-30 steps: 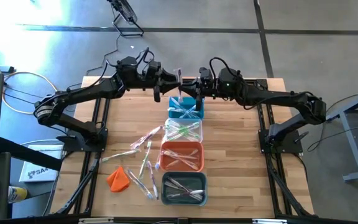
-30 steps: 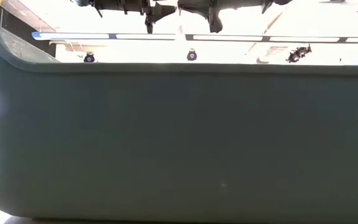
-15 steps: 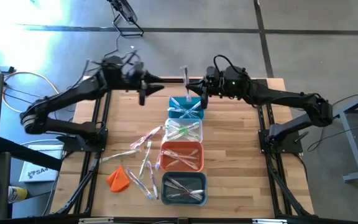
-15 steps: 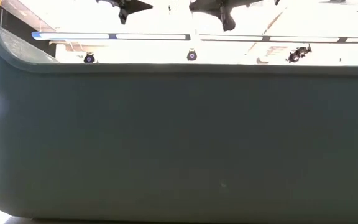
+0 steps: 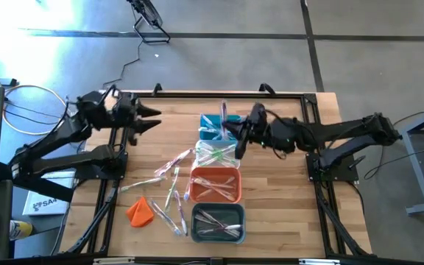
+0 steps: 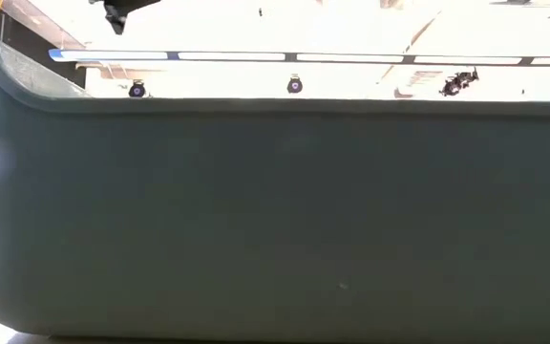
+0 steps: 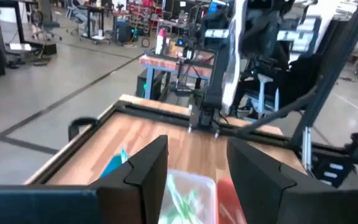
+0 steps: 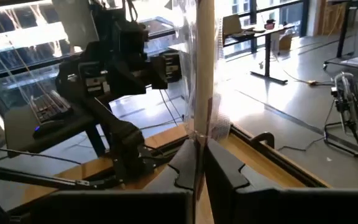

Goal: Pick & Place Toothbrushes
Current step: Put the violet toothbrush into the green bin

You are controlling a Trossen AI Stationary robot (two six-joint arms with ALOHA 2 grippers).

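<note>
My right gripper hangs above the teal bin and the clear bin, shut on a pale toothbrush in a clear wrapper. My left gripper is open with nothing between its fingers, above the table's far left part. Several loose toothbrushes lie flat on the wood left of the bins, and more lie in the orange bin and the grey bin. In the low view the grey bin's wall hides nearly everything. My right gripper pinches the toothbrush's stick between its two fingers, well below its upper end. The fingers come level from the table's right side and lie across the stick. The toothbrush stands upright, lifted clear of the bins; the fingers hide its lower end.
The four bins form a row from far to near down the table's middle. An orange lump lies at the near left, beside more loose toothbrushes. Bare wood shows right of the bins.
My left gripper, still open, has drawn back from the toothbrush toward the table's left edge. My right gripper has carried the upright toothbrush from the far edge toward the near side, to above the teal and clear bins.
</note>
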